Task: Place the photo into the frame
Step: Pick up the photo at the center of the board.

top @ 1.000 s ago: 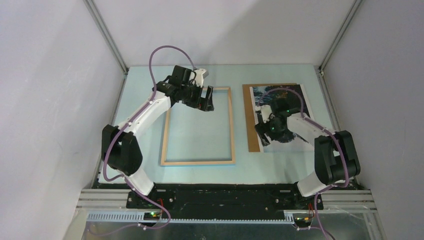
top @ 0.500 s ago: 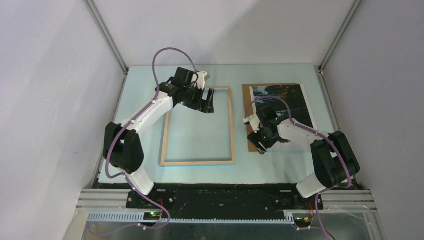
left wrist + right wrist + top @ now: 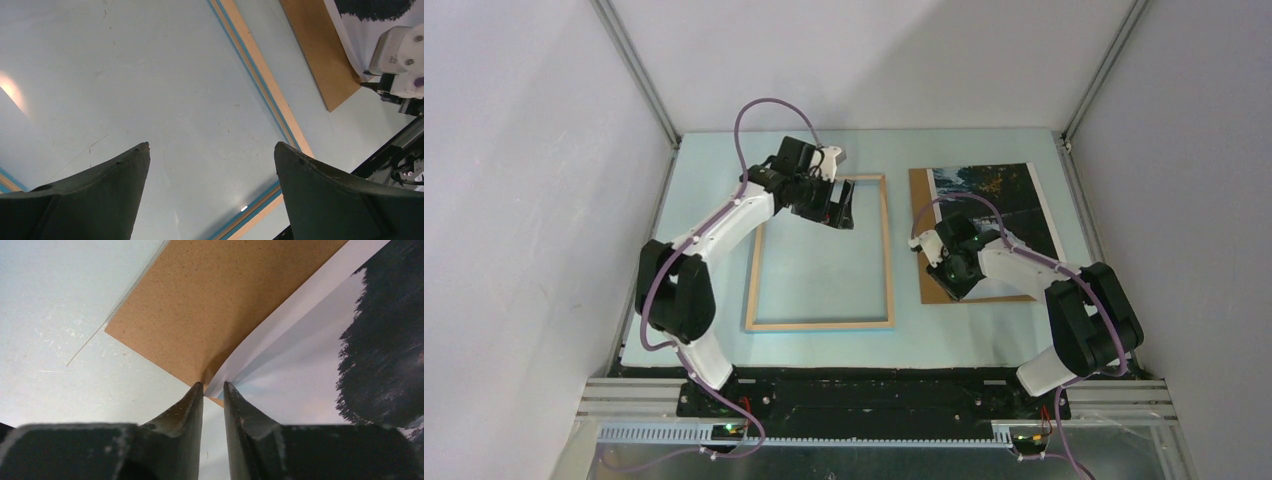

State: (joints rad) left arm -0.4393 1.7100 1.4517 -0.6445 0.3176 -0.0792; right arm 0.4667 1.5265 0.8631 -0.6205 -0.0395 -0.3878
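The frame lies flat left of centre, pale wood face up; its blue edge shows in the left wrist view. The photo, dark mountains with orange foliage, rests on the brown backing board at the right. My right gripper is at the photo's near left corner. In the right wrist view its jaws are still closing around the photo's white border, which curls up off the board. My left gripper hovers open over the frame's far right part, with only table between its fingers.
Grey walls and metal posts close in the pale blue table on three sides. The right arm's white wrist shows at the edge of the left wrist view. Both arm bases stand on the black rail at the near edge.
My right gripper moved to the photo's near left corner and its jaws began closing around it. The photo's near end lifted, and more brown board shows. The left arm barely moved.
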